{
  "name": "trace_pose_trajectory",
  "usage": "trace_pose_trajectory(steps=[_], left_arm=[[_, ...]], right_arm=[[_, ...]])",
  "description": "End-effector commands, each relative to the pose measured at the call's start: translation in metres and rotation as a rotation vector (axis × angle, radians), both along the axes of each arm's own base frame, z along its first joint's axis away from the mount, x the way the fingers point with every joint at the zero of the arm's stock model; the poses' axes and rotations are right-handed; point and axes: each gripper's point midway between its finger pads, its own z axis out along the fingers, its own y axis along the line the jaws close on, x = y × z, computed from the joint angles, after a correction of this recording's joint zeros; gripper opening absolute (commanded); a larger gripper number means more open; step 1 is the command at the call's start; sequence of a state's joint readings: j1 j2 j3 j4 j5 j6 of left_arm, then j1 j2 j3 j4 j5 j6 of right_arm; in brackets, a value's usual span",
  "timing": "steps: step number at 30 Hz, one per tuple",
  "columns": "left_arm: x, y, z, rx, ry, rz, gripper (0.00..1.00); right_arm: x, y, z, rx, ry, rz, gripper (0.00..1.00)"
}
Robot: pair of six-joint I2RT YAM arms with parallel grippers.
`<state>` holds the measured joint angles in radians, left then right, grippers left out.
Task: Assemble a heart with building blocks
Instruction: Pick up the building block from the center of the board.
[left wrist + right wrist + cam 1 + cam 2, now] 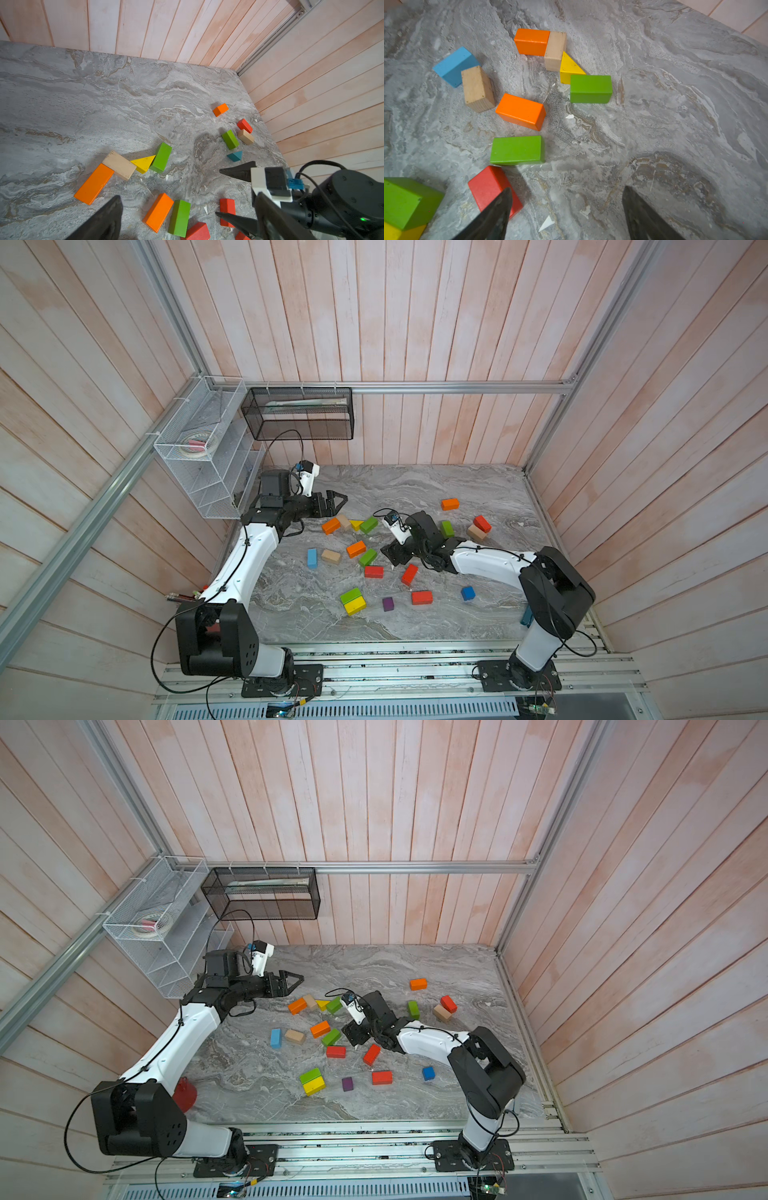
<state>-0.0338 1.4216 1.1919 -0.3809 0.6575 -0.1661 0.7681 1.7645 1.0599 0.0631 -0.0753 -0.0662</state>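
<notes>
Building blocks [320, 1028], painted wood, lying flat on the grey marbled worktop [436, 485]. Toward the far-left corner, a touching chain: far-left orange brick [331, 526], long axis diagonal from near-left to far-right; pale tan brick [343, 521]; yellow wedge [356, 524], triangular face up; far-left green brick [368, 524]. Mid-worktop: light-blue brick [312, 558], long axis running near edge to far edge; middle tan brick [331, 556] just beside it, lying crosswise; middle orange brick [356, 548] and middle green brick [368, 557], close together on like diagonals; level red brick [373, 571], long axis parallel to the near edge; slanted red brick [409, 574]. Toward the near edge: lime brick [351, 596] and yellow brick [355, 606] touching long side to long side, purple cube [387, 604], near red brick [422, 597], blue cube [468, 593]. Toward the right edge: lone orange brick [450, 504]; right red brick [482, 523] touching right tan brick [476, 533]; right green brick [446, 529], partly covered by the right arm [490, 564] in both top views. Teal wedge [235, 156] shows in the left wrist view only. Left gripper [338, 502], toward the far-left corner: jaws spread wide, empty. Right gripper [391, 555], mid-worktop: jaws well apart, bare worktop between them; in the right wrist view one jaw cuts off a corner of the level red brick, and the frame edge crops the lime and yellow bricks. Black mesh basket [299, 414] on the far wall: pale flat pack [305, 403] inside, any print too small to read.
</notes>
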Motion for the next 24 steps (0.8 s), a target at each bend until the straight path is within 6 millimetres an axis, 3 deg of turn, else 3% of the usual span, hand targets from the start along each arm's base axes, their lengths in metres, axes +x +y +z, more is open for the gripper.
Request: trace_pose_trajectory(steps=[1, 14, 24], left_arm=[[-0.001, 0.008, 0.009, -0.007, -0.044, 0.021, 1.00], [0.000, 0.014, 0.009, -0.011, -0.050, 0.031, 1.00], [0.001, 0.013, 0.008, -0.014, -0.046, 0.028, 1.00]], right_arm=[[-0.004, -0.001, -0.022, -0.105, 0.032, 0.045, 0.83], [0.009, 0.020, -0.048, -0.204, 0.029, 0.102, 0.82], [0.008, 0.049, -0.015, -0.077, 0.000, 0.149, 0.82]])
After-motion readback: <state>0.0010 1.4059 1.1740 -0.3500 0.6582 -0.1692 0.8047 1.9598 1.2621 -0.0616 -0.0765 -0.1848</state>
